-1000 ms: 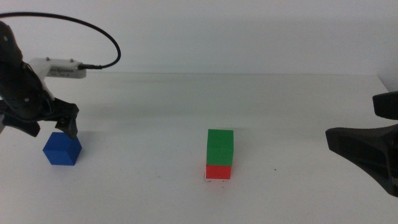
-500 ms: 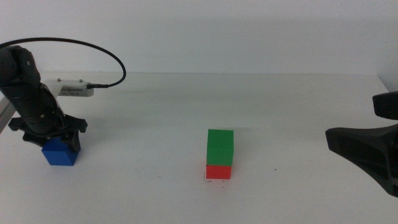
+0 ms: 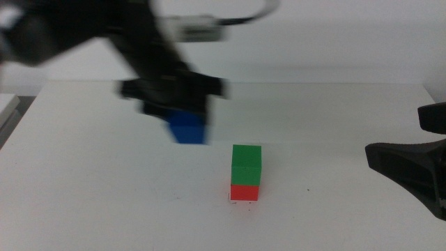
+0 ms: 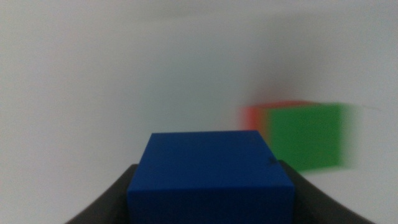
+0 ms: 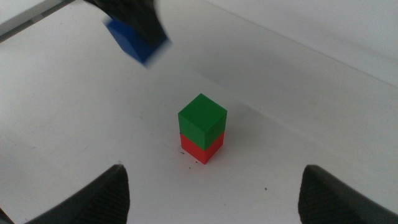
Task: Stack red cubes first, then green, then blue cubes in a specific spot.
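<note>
The green cube [image 3: 247,165] sits on the red cube [image 3: 244,192] near the table's middle; the stack also shows in the right wrist view, green cube [image 5: 202,120] on red cube [image 5: 200,149]. My left gripper [image 3: 182,115] is shut on the blue cube [image 3: 188,128] and carries it in the air, up and to the left of the stack, blurred by motion. In the left wrist view the blue cube [image 4: 210,176] sits between the jaws, with the green cube [image 4: 306,137] beyond it. My right gripper [image 5: 211,205] is open and waits at the table's right side [image 3: 411,171].
The white table [image 3: 104,195] reaches to a far edge against a pale wall. A grey strip [image 3: 8,111] lies off the table's left edge. The left arm's cable [image 3: 244,17] arcs above the table.
My left gripper closed on the blue cube at the far left, lifted it, and swung it fast to the right toward the stack. The stack and right gripper have not moved.
</note>
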Available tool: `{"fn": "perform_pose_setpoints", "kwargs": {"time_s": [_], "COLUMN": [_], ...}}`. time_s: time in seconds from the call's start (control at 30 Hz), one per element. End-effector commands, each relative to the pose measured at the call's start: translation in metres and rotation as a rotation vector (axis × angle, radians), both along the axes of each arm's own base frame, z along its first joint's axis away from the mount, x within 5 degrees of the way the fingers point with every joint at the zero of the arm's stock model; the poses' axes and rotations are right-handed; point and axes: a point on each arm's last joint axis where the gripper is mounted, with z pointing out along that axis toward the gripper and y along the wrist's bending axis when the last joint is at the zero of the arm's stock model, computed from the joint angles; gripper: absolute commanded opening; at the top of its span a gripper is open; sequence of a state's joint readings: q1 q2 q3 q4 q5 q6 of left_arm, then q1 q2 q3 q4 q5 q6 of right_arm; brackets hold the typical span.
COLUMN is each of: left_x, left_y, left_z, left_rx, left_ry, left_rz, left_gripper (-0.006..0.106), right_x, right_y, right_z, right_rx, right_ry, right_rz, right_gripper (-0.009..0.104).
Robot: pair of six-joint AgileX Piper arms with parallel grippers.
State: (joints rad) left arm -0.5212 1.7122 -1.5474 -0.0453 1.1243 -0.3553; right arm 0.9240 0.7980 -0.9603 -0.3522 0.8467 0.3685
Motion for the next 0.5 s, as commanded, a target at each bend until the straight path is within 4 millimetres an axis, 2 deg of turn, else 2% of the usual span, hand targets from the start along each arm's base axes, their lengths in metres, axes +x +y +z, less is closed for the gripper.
{"fn": "perform_pose_setpoints", "kwargs": {"time_s": [0.0, 0.03, 0.1, 0.27, 0.47], "left_x": [-0.011, -0.015, -0.013, 0.0, 0.003], "left_y": [-0.038, -0.074, -0.09, -0.109, -0.113], "left_z": [0.001, -0.005, -0.012, -0.027, -0.034], "left_rx": [0.005, 0.056, 0.085, 0.095, 0.088], "left_ry": [0.017, -0.017, -0.019, 0.01, 0.018], "left_rz": [0.001, -0.044, -0.041, -0.024, 0.0], "left_gripper": [-0.002, -0.002, -0.002, -0.002, -0.002], "right_x": [0.0, 0.0, 0.0, 0.0, 0.0], "right_y": [0.0, 0.0, 0.0, 0.0, 0.0], "right_z": [0.001, 0.001, 0.001, 0.001, 0.001], "right_rx": [0.002, 0.002, 0.002, 0.002, 0.002], "right_ry": [-0.014, -0.014, -0.014, -0.014, -0.014], "right_rz": [0.005, 0.005, 0.005, 0.005, 0.005], "right_gripper": [0.093, 0.093, 0.093, 0.093, 0.093]}}
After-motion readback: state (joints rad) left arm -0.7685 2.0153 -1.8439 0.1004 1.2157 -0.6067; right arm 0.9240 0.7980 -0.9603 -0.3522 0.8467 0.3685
